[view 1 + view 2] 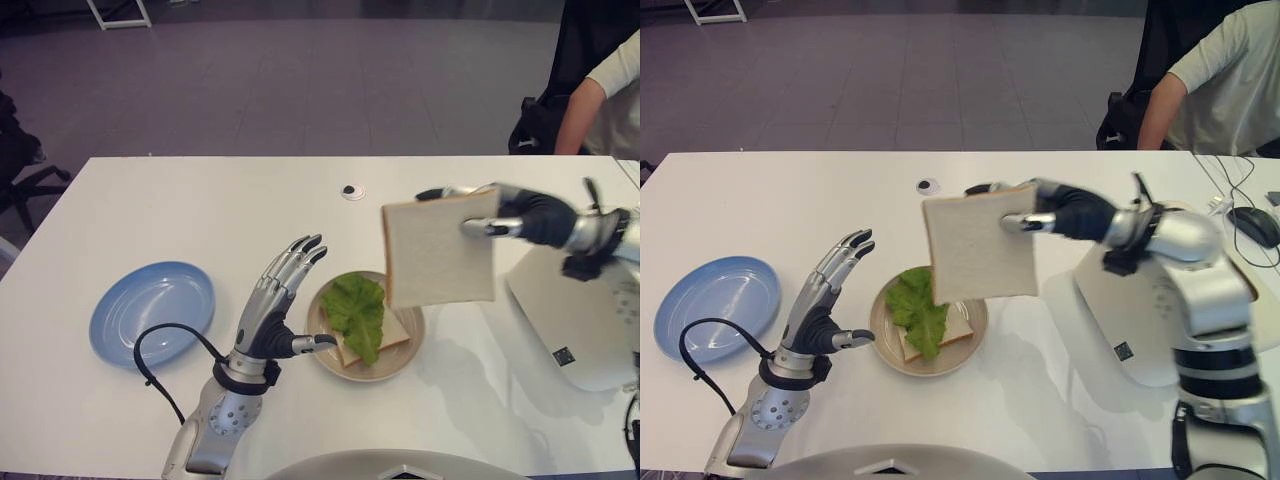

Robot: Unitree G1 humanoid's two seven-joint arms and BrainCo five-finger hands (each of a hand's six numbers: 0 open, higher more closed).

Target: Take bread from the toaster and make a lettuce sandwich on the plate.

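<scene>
In the left eye view, the tan plate (380, 374) on the white bench (150, 200) held a bread slice (397, 330) under lettuce (358, 312), beside the spread, unladen left hand (278, 305) and a blue plate (150, 312); in the right eye view, the right hand (1068, 215) pinched a second slice (978, 250) aloft between tan plate and toaster (1140, 320), a mouse (1252, 225) lying far right.

Holding a white bread slice (438, 250) upright in the air by its upper right corner, pinched in the right hand (535, 215), above and right of the tan plate (372, 374). Carrying on that plate a second slice (397, 330) lying flat, with a green lettuce leaf (358, 312) draped across it. Showing the white toaster (575, 320) right of the plate, below that hand.
</scene>
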